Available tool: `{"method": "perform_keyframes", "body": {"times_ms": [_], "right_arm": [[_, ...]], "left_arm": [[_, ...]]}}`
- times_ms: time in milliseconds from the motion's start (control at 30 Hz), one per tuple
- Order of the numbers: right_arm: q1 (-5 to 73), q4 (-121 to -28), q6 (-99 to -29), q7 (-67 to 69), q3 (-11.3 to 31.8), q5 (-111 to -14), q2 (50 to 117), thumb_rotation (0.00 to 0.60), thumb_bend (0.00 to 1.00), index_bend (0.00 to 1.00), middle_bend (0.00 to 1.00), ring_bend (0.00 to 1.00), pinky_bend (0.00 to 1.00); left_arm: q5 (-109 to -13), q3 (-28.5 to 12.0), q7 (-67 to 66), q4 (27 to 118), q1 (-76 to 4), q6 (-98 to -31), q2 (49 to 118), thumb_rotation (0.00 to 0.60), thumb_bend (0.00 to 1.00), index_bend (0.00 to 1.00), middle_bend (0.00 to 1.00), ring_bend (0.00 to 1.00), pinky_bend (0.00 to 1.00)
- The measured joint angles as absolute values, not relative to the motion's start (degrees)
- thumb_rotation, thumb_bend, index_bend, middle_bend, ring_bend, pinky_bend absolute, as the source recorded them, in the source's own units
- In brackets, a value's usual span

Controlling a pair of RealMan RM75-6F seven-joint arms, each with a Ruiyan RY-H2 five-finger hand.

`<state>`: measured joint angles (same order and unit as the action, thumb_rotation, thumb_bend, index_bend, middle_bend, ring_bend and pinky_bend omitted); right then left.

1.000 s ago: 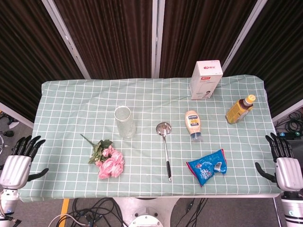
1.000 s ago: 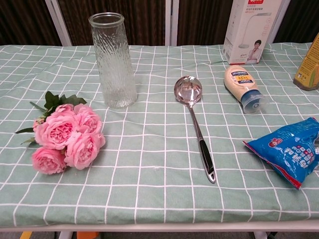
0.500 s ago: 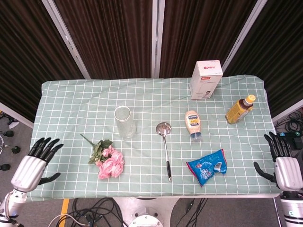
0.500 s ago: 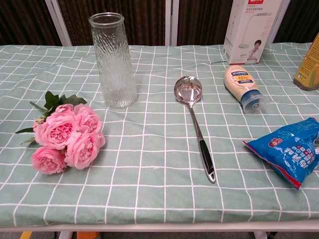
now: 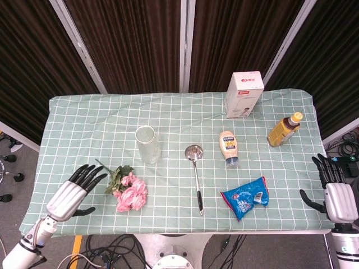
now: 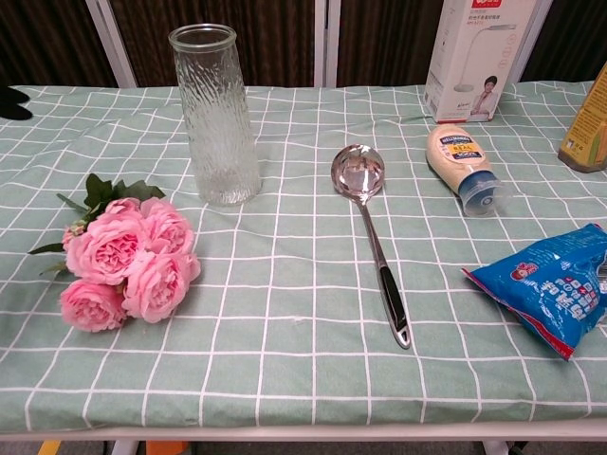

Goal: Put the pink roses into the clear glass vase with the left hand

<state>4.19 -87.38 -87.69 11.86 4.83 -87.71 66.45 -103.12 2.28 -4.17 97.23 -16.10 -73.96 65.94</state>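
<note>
A table (image 5: 185, 112) covered in a pale green checked cloth holds several items. The roses (image 5: 130, 194), a pink bunch with green leaves, lie flat near the front left of the table. The vase (image 5: 147, 144), clear ribbed glass, stands upright just behind them and a little to the right, apart from the blooms. The left hand (image 5: 72, 194) hovers over the cloth just left of the roses, fingers spread wide and holding nothing, fingertips near the leaves but not touching. In the chest view only a dark fingertip shows at the left edge. The right hand (image 5: 334, 193) sits off the table's right edge, fingers apart and empty. A ladle (image 5: 196, 176) lies mid-table. Right of it lie a mayonnaise bottle (image 5: 229, 148) and a blue snack bag (image 5: 245, 197). A white box (image 5: 244, 93) and a yellow bottle (image 5: 283, 129) stand at the back right.
</note>
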Motion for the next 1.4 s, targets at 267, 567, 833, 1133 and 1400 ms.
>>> {"method": "perform_keyframes", "body": {"times_ms": [267, 567, 833, 1133, 1400], "right_arm": [[4.45, -87.07, -86.64, 12.29, 4.86, -87.1, 66.47, 0.6, 0.21, 0.0, 0.0, 0.0, 0.0], [4.97, -85.33, -85.27, 13.75, 4.55, -86.8, 67.38, 0.6, 0.21, 0.0, 0.0, 0.0, 0.0], [4.8, -84.62, -85.32, 14.22, 4.41, -86.66, 67.64, 0.6, 0.21, 0.0, 0.0, 0.0, 0.0], [5.1, -84.14, -84.46, 13.77, 4.18, -86.5, 68.4, 0.6, 0.21, 0.0, 0.0, 0.0, 0.0], [5.06, -84.42, -84.47, 13.22, 4.01, -86.56, 68.49, 0.6, 0.22, 0.0, 0.0, 0.0, 0.0]], "left_arm": [[-97.15, 0.98, -10.65, 103.49, -23.06, -60.96, 69.11, 0.6, 0.0, 0.07, 0.0, 0.0, 0.06], [-92.95, -0.59, -13.76, 102.66, -28.14, -54.32, 73.27, 0.6, 0.0, 0.07, 0.0, 0.0, 0.06], [-89.37, -1.54, -13.49, 98.8, -32.62, -48.85, 74.86, 0.6, 0.0, 0.07, 0.0, 0.0, 0.05], [-87.97, -0.73, -13.57, 98.36, -35.62, -45.64, 74.09, 0.6, 0.0, 0.07, 0.0, 0.0, 0.06], [-86.43, 0.66, -12.78, 97.0, -37.75, -42.25, 74.23, 0.6, 0.0, 0.08, 0.05, 0.0, 0.12]]}}
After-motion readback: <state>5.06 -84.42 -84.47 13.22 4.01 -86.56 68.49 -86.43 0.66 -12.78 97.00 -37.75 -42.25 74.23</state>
